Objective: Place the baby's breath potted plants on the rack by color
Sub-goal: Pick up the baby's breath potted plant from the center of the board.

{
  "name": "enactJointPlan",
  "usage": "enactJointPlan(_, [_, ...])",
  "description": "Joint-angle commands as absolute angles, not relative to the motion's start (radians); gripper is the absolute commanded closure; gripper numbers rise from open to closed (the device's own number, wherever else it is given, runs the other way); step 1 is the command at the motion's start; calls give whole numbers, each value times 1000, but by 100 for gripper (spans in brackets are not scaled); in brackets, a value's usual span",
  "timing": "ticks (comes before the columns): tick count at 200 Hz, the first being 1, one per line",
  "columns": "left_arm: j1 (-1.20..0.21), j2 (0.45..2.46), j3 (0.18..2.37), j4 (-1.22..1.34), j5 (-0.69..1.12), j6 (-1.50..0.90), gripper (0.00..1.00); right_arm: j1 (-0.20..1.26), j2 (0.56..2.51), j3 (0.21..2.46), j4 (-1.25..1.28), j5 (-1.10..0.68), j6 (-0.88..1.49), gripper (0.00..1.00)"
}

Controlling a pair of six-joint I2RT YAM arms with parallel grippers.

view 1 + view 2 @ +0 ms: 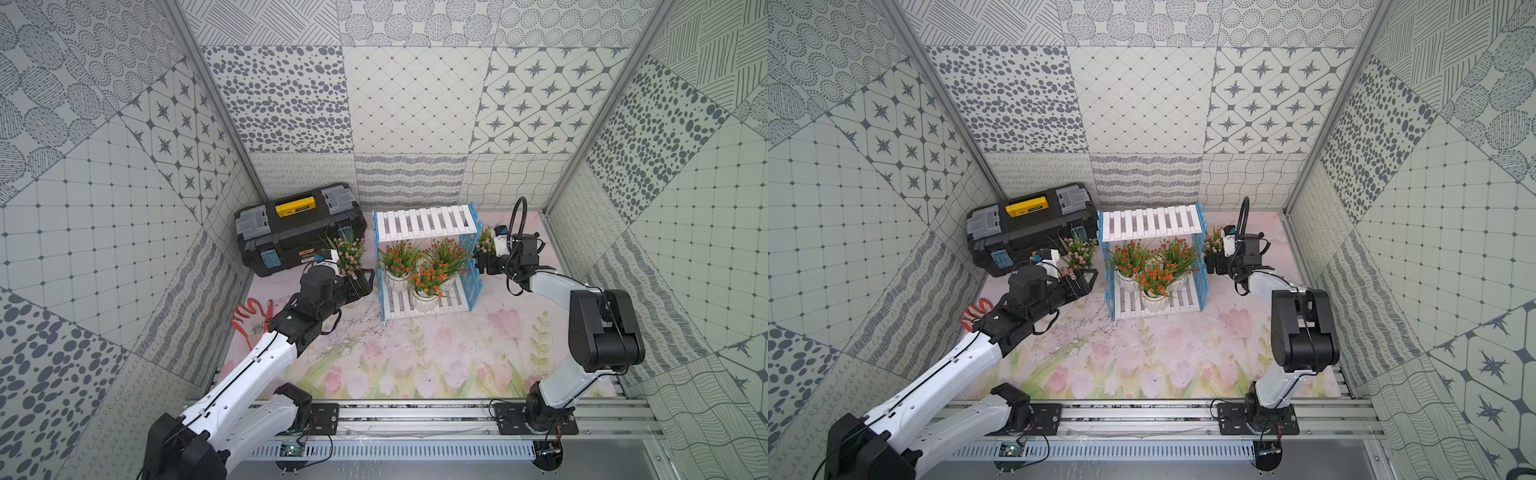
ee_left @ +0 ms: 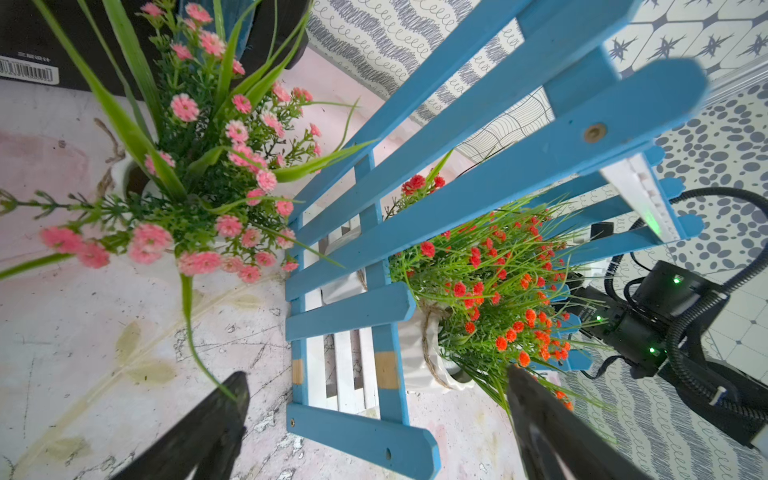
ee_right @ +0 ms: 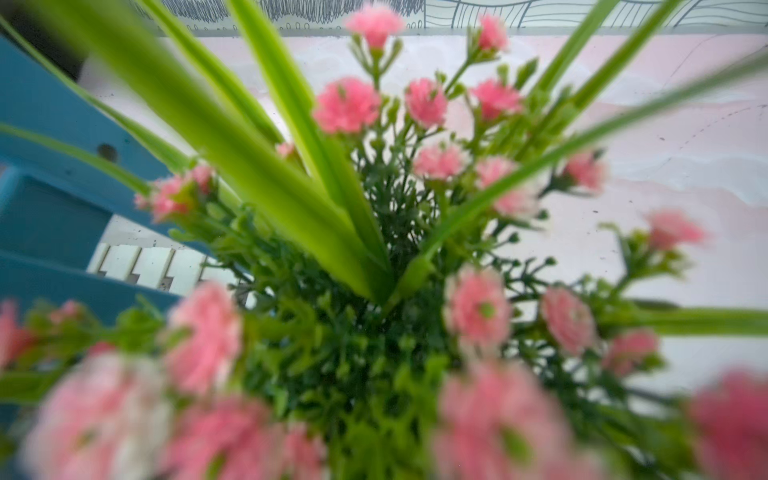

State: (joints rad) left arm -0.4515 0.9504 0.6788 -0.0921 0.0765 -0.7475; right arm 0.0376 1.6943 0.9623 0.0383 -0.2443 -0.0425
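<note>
White arm links, black joint housings, black fingers, corrugated cable, green lights

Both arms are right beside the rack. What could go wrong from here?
1. The open left claw faces the blue side of the rack at close range; pushing on could shove it and topple the orange plants on the lower tier.
2. The right wrist view shows only blurred blossoms of the right pink plant, pot hidden; the right claw may catch stems instead of the pot.
</note>
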Motion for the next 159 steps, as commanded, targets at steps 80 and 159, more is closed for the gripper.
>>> enactJointPlan(80, [-448,970,696,-20,92,-727,3,38,1753,1037,-30,-260,-77,2])
enactJointPlan(159, [-448,976,693,-1,95,-738,3,57,1786,1121,-121,-246,-86,2])
